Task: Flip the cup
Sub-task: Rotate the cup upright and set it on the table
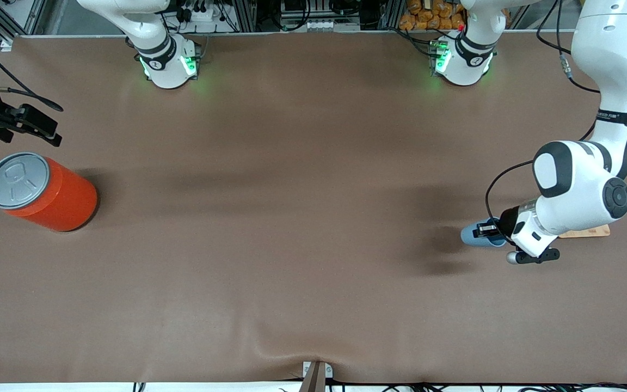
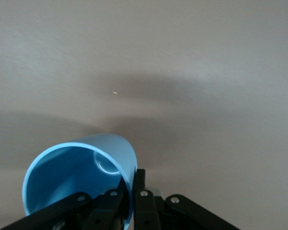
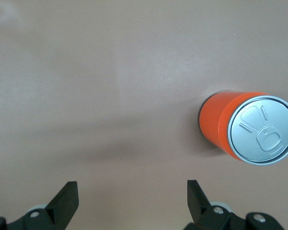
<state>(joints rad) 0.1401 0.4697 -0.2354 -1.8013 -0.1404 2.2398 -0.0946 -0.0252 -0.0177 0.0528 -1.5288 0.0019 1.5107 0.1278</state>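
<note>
The left gripper is clamped on the rim of the cup, one finger inside the wall and one outside. The cup is about upright at the left arm's end of the table, its mouth toward the gripper; I cannot tell if it touches the table. So the grasp is done, and the cup is already turned mouth up: it must yet be set down and let go. The right gripper waits with fingers apart above the table near the can.
</note>
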